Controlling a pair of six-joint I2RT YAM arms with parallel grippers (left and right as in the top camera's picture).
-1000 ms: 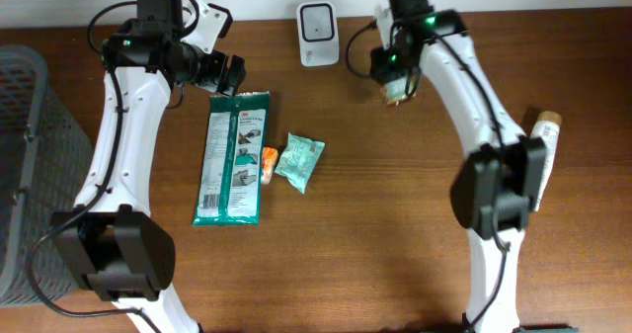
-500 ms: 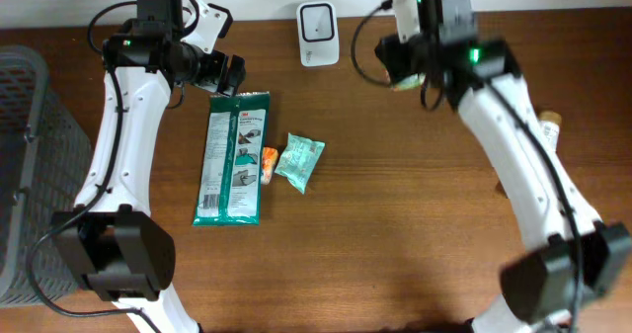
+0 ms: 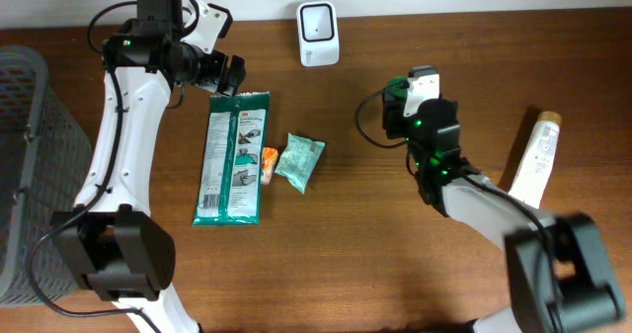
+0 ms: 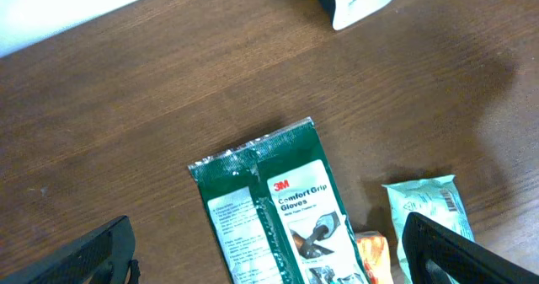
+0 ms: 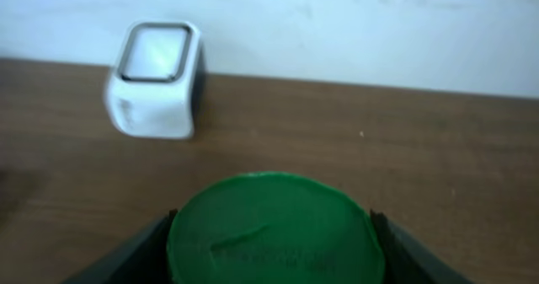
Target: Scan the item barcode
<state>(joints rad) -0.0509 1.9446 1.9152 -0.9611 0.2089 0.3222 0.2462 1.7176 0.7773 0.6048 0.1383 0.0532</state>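
Right pincer (image 5: 271,249) gripped a green-lidded item (image 5: 269,221), its fingers pressed against both sides of the lid. It was over the middle of the tabletop (image 3: 395,254), well apart from the white scanner (image 3: 318,22) at the back edge. Left pincer (image 4: 278,254) hung wide open above a green gloves packet (image 3: 234,155); a small teal pouch (image 3: 299,162) lay just beside it.

Blurred between the fingers of the right pincer (image 5: 269,232), a green round-topped item (image 5: 274,217) runs off the lower edge, grip uncertain; between the fingers of the left pincer (image 4: 265,233), the glove packet (image 4: 290,204) is likewise cut off.
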